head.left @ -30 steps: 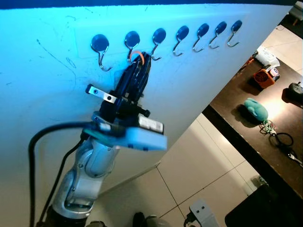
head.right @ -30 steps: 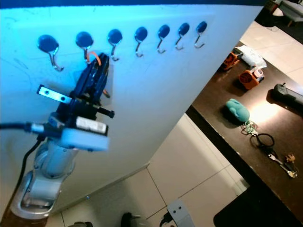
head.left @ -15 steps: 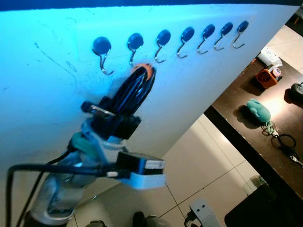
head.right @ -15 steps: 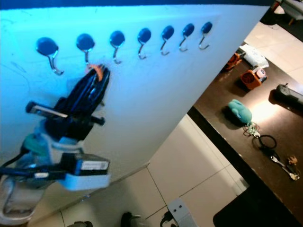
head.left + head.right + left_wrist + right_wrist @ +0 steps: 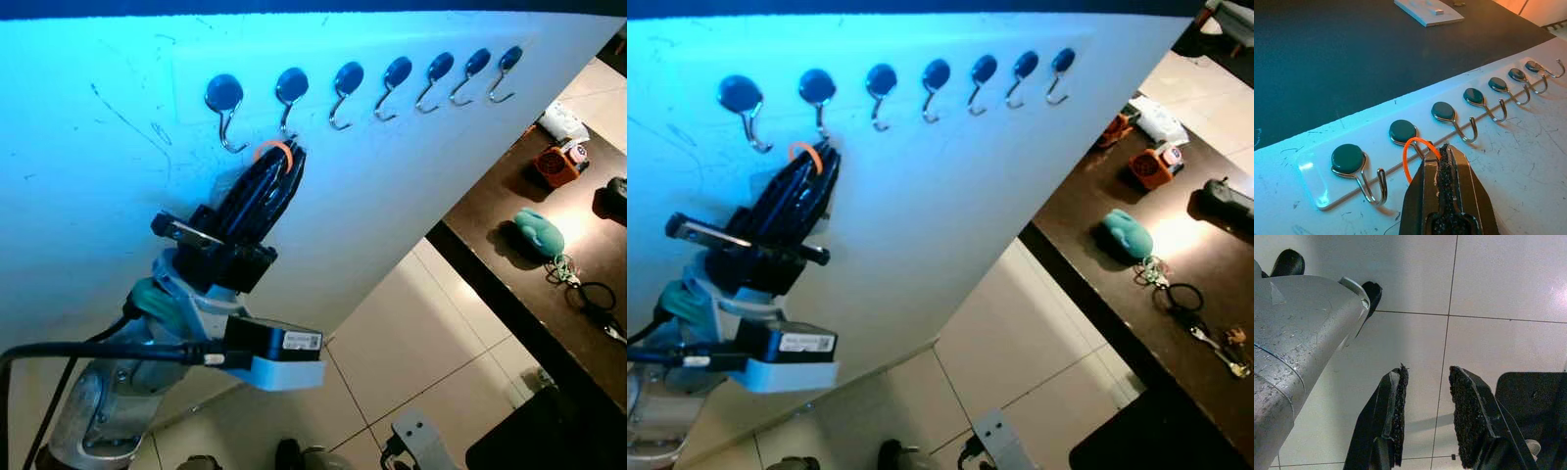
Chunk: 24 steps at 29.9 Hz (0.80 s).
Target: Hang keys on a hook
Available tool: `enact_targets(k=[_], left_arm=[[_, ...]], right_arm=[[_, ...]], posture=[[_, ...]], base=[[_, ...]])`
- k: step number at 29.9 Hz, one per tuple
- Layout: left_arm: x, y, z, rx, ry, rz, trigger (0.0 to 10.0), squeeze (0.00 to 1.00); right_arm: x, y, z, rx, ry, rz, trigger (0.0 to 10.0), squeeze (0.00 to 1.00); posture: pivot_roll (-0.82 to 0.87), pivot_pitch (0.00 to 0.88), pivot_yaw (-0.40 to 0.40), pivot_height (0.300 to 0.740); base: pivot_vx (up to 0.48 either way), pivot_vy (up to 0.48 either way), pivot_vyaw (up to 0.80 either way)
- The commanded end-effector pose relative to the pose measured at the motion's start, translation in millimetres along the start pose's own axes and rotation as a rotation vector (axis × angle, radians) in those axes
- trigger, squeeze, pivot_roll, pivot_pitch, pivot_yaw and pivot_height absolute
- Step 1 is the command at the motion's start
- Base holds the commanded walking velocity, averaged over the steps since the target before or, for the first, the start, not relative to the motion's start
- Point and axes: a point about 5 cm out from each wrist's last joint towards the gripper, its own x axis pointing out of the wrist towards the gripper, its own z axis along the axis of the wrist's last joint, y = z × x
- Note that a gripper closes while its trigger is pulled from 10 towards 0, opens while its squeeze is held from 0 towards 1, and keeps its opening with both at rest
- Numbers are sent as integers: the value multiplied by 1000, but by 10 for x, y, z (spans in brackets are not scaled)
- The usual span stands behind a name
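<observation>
Raised against the white board (image 5: 118, 196), just under the row of hooks: left claw (image 5: 279, 162), pads pressed together on an orange ring (image 5: 1418, 152). Ring presumed to be the loop of the keys; keys proper hidden behind the black fingers, so not confirmed. In the left wrist view, ring standing up from the claw tip, overlapping the shank of the second hook (image 5: 1410, 137) and close beside its curl. Whether threaded over the hook tip or merely held against it: cannot tell.

Further along the board: first hook (image 5: 226, 110) bare; third hook (image 5: 343, 90) and the remaining ones toward the far end likewise bare.

To the right, on the dark table (image 5: 490, 225): a teal soft toy (image 5: 537, 230), a second bunch of rings and keys (image 5: 1190, 313) lying loose, an orange gadget (image 5: 554, 164).

Right claw (image 5: 1427, 418) hanging idle over the tiled floor (image 5: 1498, 279), pads parted with a gap between them, nothing held.

Assessment of progress: pick-up complete, carry to the board complete, ring brought to the chosen hook. Outstanding: seating the ring over the upturned tip, letting it drop into the curve, releasing the grip, drawing the arm clear. Judged late in the task, but hanging not yet verified.
</observation>
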Motion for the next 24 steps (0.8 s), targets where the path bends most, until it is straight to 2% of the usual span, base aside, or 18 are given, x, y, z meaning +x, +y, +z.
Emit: enact_targets(k=[1, 6, 12, 14, 17, 18, 19, 20, 24], left_arm=[[56, 19, 46, -26, -40, 14, 10000, 0], [98, 6, 80, -51, -83, -11, 10000, 0], [121, 27, 35, -54, -50, 8, 10000, 0], [108, 71, -42, -74, 33, 38, 10000, 0], [87, 87, -75, -94, 79, 54, 10000, 0], [41, 106, -119, -115, 139, 72, 10000, 0], [41, 106, -119, -115, 139, 72, 10000, 0], [-2, 121, -142, -125, 179, 82, 10000, 0], [-78, 100, -77, -107, 159, 48, 10000, 0]], right_arm=[[-46, -19, -130, 3, 49, -4, 10000, 0], [-34, 13, -119, 6, 45, 0, 10000, 0], [-30, 39, -120, 18, 41, 1, 10000, 0], [-38, 49, -143, 23, 45, -1, 10000, 0], [-44, 55, -161, 25, 49, -1, 10000, 0], [-49, 59, -178, 25, 53, 0, 10000, 0], [-49, 59, -178, 25, 53, 0, 10000, 0], [-54, 60, -188, 24, 56, 1, 10000, 0], [-53, 53, -182, 17, 57, 5, 10000, 0]], posture=[[9, 136, -157, 740], [8, 138, -143, 740], [0, 138, -135, 740], [-3, 140, -131, 740], [2, 141, -131, 740], [2, 142, -132, 740], [2, 142, -132, 740], [6, 145, -134, 740], [18, 149, -142, 740]], base=[[0, 0, 0], [0, 0, 0], [0, 0, 0], [0, 0, 0], [0, 0, 0], [0, 0, 0], [0, 0, 0], [0, 0, 0], [0, 0, 0]])
